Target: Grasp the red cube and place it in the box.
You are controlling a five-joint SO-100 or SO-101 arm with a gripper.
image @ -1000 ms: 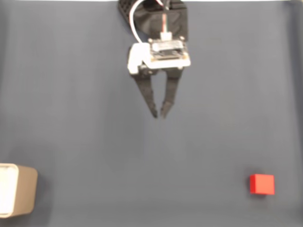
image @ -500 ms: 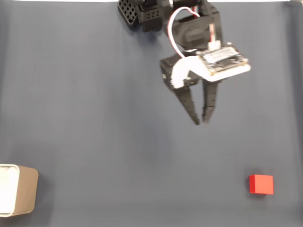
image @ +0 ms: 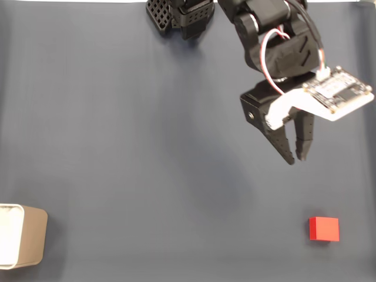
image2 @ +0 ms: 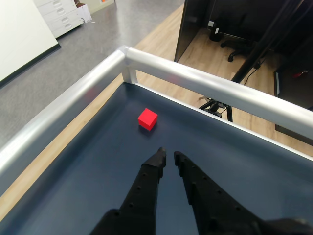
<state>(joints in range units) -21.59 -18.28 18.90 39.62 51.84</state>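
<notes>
The gripper (image: 295, 159) hangs above the dark mat (image: 117, 147) with its jaws nearly closed, holding nothing. The red cube (image: 324, 229) sits on the mat well below it in the fixed view. The box (image: 32, 238) stands far left, apparently empty.

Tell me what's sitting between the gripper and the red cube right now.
Nothing. In the wrist view, only bare dark blue table surface lies between the gripper and the red cube. The fixed view shows the same empty stretch.
</notes>
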